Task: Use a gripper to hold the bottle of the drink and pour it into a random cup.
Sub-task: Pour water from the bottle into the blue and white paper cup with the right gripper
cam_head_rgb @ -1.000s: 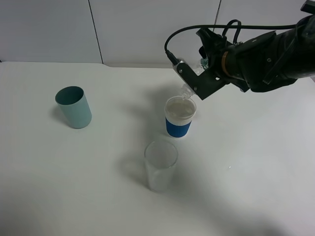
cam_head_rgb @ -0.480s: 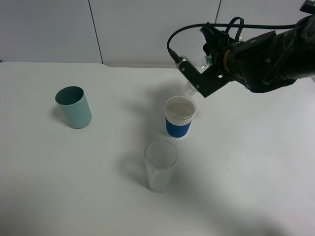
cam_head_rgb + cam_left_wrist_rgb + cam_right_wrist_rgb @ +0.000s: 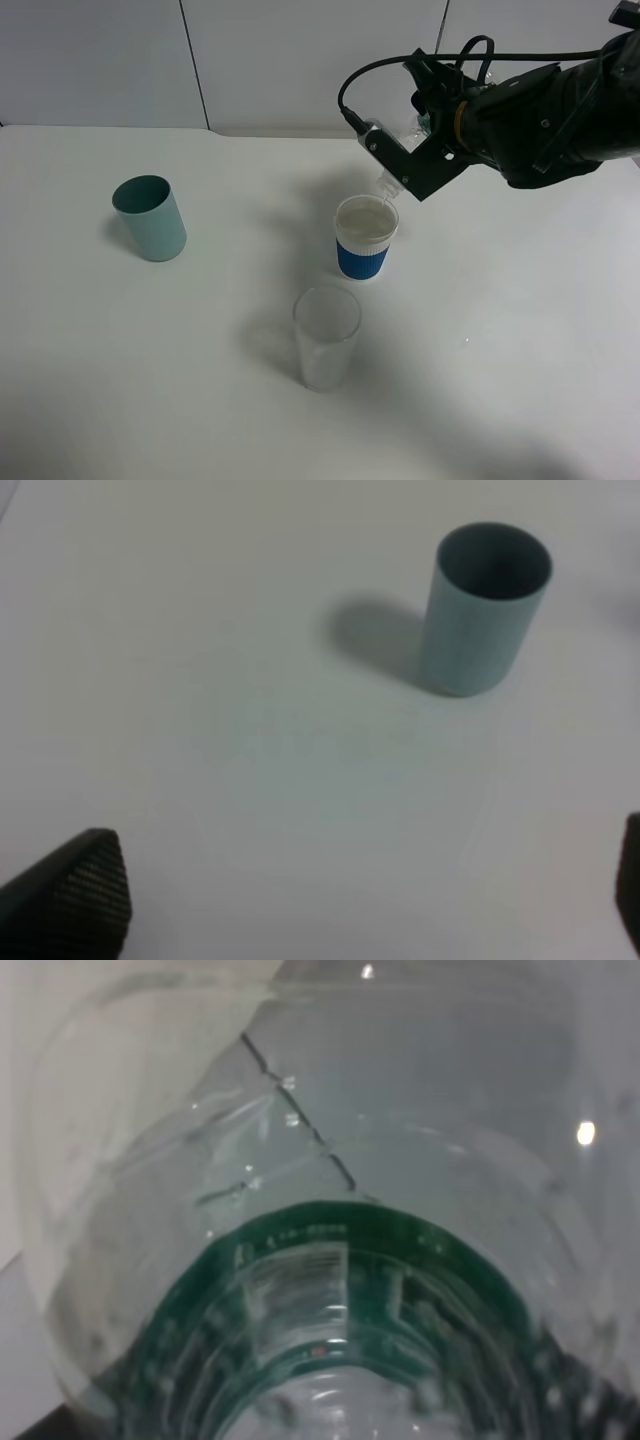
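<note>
Bottle of the drink (image 3: 384, 181): clamped by closed right gripper (image 3: 397, 163), tilted above cup (image 3: 365, 240), centre-right; slightly higher than before.

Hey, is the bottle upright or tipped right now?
Tipped: the bottle slants neck-down, its mouth just above the blue cup.
</note>
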### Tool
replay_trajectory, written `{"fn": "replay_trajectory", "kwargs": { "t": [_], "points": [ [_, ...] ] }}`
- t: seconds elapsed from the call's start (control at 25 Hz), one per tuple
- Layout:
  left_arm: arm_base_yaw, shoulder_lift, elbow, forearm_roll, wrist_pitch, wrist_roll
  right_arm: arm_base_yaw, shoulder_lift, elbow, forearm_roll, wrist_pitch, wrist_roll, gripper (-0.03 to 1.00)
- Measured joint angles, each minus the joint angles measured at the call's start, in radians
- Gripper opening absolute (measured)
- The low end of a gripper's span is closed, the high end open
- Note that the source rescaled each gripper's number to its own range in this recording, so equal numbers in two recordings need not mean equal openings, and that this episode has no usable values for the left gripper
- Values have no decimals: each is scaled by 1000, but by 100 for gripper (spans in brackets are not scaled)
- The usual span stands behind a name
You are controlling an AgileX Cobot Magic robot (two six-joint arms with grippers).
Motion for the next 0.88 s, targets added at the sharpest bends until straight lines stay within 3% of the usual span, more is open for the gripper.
{"fn": "replay_trajectory", "kwargs": {
  "t": [0.88],
  "points": [
    [0,0,0,0,0,0,20,0,0,0,-38,-98,0]
  ]
}}
